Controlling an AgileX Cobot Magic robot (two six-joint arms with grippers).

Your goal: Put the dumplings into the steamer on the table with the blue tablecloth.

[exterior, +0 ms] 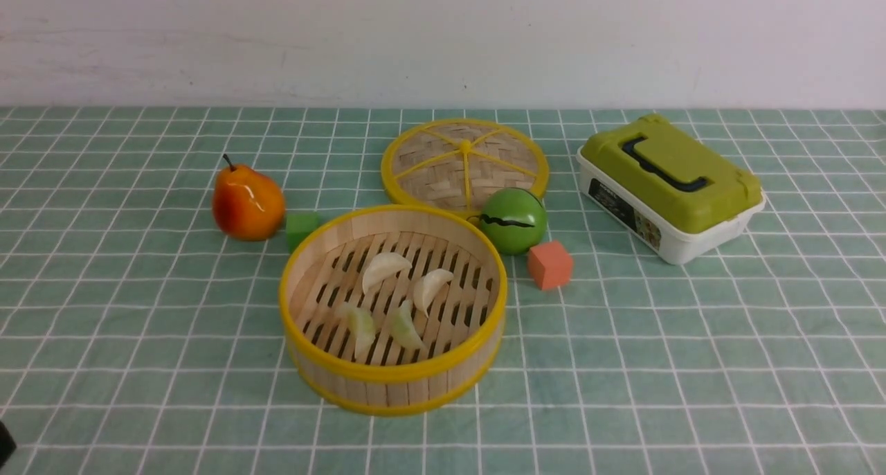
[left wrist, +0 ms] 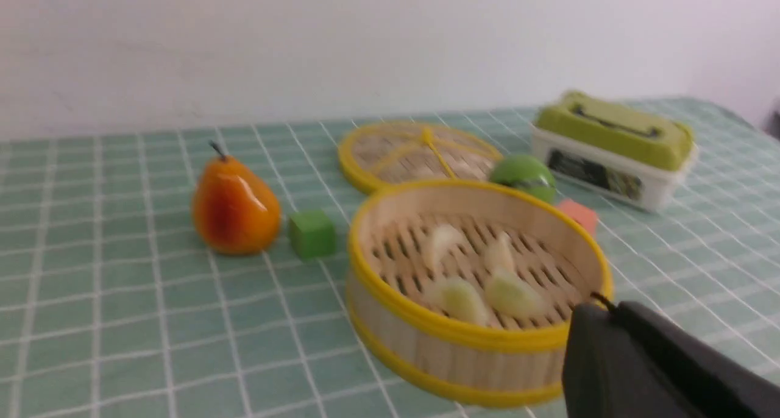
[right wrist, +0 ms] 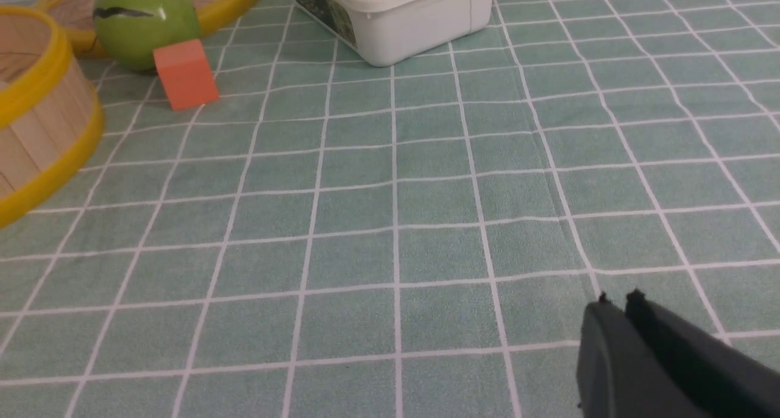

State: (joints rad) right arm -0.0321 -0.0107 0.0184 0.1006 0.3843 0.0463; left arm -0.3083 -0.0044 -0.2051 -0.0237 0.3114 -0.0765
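four pale, glossy crescent dumplings (exterior: pixel 385 268) lie on the slatted floor of the round bamboo steamer (exterior: pixel 392 381), two whiter ones farther back, two greenish ones nearer. the yellow-rimmed steamer stands upright, lidless, mid-worktop on the teal white-gridded tablecloth (exterior: pixel 664 350).
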